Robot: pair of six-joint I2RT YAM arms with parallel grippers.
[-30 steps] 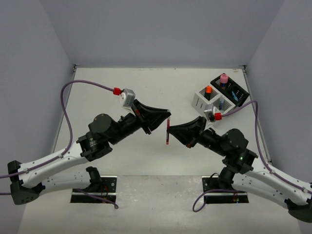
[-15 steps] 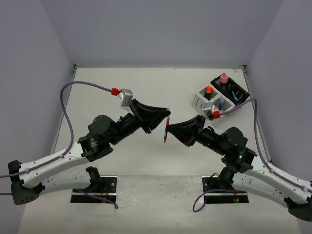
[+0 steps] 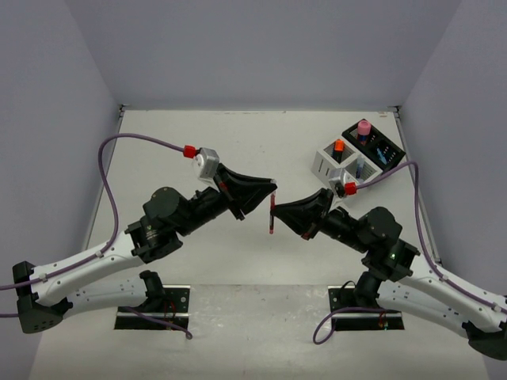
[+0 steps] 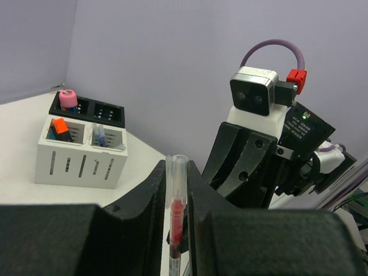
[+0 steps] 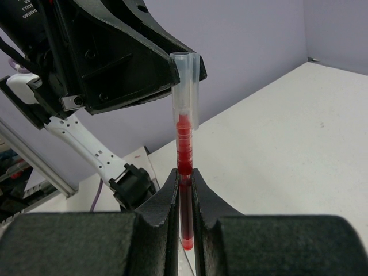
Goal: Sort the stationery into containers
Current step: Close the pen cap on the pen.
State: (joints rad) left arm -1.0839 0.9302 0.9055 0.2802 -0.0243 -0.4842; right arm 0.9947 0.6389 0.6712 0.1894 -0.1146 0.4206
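Red pen (image 3: pixel 272 226) upright in air, left of white box (image 3: pixel 326 165). Left gripper (image 4: pixel 176 192) pinching clear cap (image 5: pixel 186 86); right gripper (image 5: pixel 185 198) pinching pen lower down.

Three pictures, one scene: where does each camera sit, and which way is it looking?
Top external: above and behind the arms, looking down at the table; both arms show, holding a red pen between them.
Left wrist: on the left arm, facing the right arm and white organiser; left gripper in the foreground.
Right wrist: on the right arm, facing the left arm; right gripper in the foreground.
Shared: every view shows the pen.
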